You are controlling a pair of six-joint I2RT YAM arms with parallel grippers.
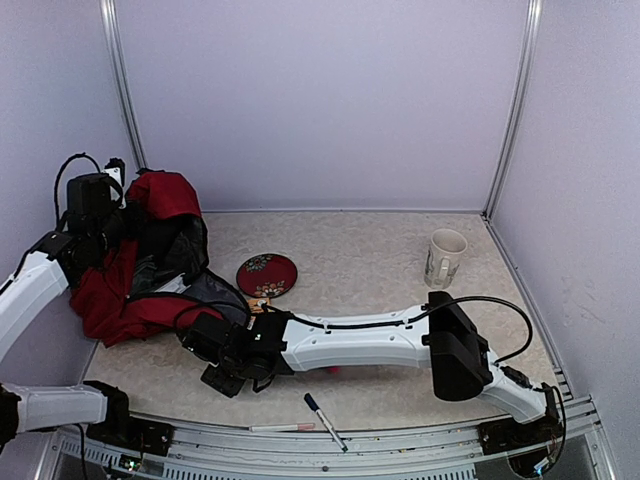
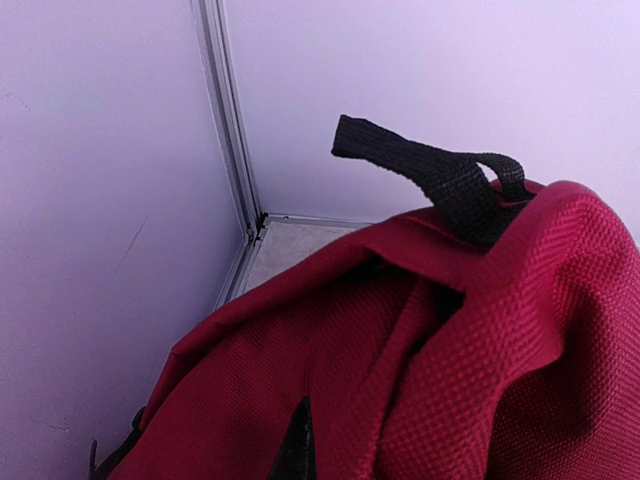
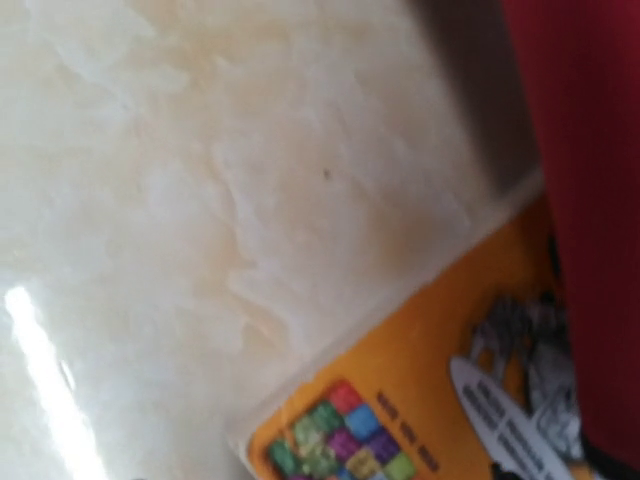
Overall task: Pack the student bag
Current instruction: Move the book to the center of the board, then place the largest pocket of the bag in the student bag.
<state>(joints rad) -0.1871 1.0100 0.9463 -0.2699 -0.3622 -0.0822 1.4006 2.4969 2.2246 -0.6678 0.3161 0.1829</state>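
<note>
The student bag (image 1: 150,270), dark red with a black strap, slumps against the left wall, its top pulled upright. My left gripper (image 1: 118,212) is at that raised top. In the left wrist view red fabric (image 2: 420,360) fills the frame right up to the camera and hides the fingers, with the black carry loop (image 2: 450,175) above; the gripper is shut on the fabric. My right arm reaches across the table, and its gripper (image 1: 222,372) hangs low by the bag's front edge. The right wrist view shows no fingers, only tabletop, an orange printed booklet (image 3: 420,400) and the bag's red fabric.
A round red patterned disc (image 1: 267,275) lies beside the bag, with an orange corner (image 1: 260,303) just below it. A cream mug (image 1: 445,258) stands at the back right. A dark pen (image 1: 325,420) and a pale pen (image 1: 285,428) lie at the near edge.
</note>
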